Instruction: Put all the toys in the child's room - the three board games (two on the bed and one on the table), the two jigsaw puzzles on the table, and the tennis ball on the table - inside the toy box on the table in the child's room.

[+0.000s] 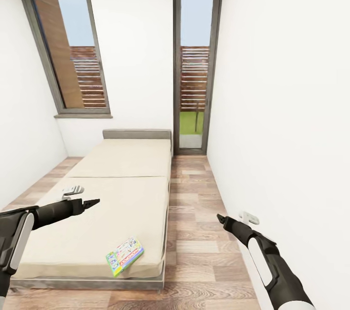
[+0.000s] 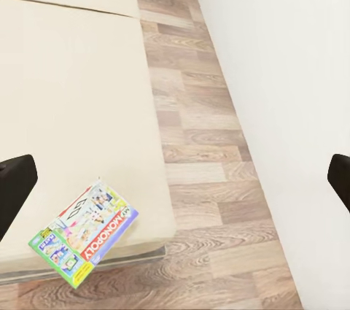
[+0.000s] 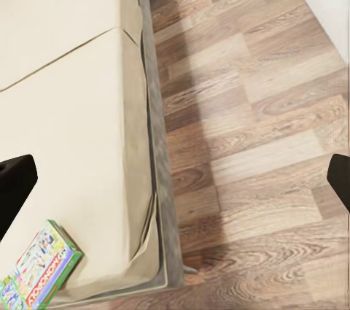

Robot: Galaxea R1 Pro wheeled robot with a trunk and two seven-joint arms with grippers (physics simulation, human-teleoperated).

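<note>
A colourful Monopoly board game box (image 1: 125, 255) lies flat on the beige bed (image 1: 116, 188), at the near right corner close to the mattress edge. It also appears in the left wrist view (image 2: 84, 233) and the right wrist view (image 3: 40, 273). My left gripper (image 1: 93, 202) hovers over the bed's left side, above and to the left of the box, open and empty; its dark fingers (image 2: 14, 186) stand wide apart. My right gripper (image 1: 220, 217) hangs over the floor to the right of the bed, open and empty, fingers (image 3: 16, 186) spread.
A strip of wooden floor (image 1: 194, 213) runs between the bed and the white right wall (image 1: 282, 130), which is close to my right arm. A glass door (image 1: 194, 72) stands at the far end, a slanted window (image 1: 73, 52) at the left.
</note>
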